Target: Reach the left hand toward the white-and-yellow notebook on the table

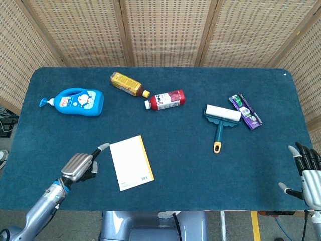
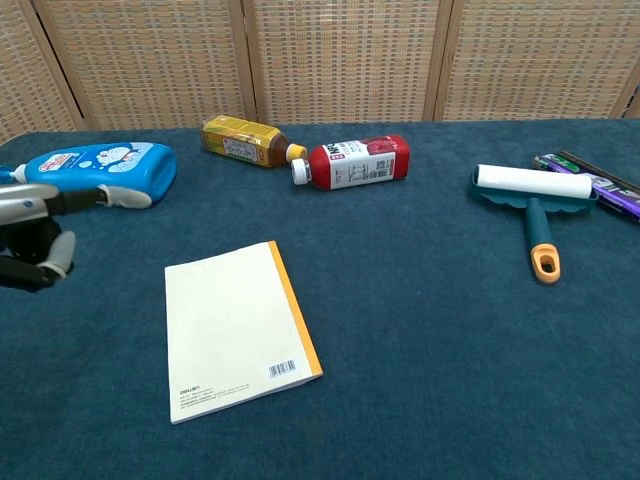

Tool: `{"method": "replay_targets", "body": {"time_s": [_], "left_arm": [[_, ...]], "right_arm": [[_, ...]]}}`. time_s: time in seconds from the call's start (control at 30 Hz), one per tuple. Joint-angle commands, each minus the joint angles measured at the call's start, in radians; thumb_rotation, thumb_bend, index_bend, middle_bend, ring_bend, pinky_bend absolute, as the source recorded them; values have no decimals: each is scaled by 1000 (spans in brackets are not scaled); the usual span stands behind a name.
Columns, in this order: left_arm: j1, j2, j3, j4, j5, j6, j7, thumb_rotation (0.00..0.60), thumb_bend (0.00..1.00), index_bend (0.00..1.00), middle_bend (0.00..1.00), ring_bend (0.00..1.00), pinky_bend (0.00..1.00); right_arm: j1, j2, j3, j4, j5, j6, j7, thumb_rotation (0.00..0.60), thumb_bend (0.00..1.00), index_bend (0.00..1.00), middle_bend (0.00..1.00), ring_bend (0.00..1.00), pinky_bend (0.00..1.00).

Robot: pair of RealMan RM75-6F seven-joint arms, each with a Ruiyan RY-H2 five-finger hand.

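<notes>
Left robot hand [image 1: 83,164] just beside notebook [image 1: 131,162], holding nothing, fingers apart w/ one extended; I'd come in low, flat over its near edge.

Head view looks steeply down on the table [image 1: 261,165]; chest view sits lower, seemingly closer; both share it.
</notes>
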Motion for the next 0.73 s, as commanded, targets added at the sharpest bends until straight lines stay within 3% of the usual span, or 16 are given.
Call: {"method": "replay_targets", "body": {"time_s": [0.03,0.3,0.73], "left_arm": [[-136,-65,2,18,-230,-180,25,600,999,0,1000,1000,1000],[-244,-146,44,68,-442,-204,101,600,999,0,1000,1000,1000],[-261,-166,65,75,-438,-163,66,600,999,0,1000,1000,1000]], "right_arm": [[0,2,-2,-2,-1,-1,3,600,0,0,0,0,0],[2,2,-4,-1,-3,-7,6,600,0,0,0,0,0],[0,8,-3,1,1,-3,21,600,0,0,0,0,0]]}}
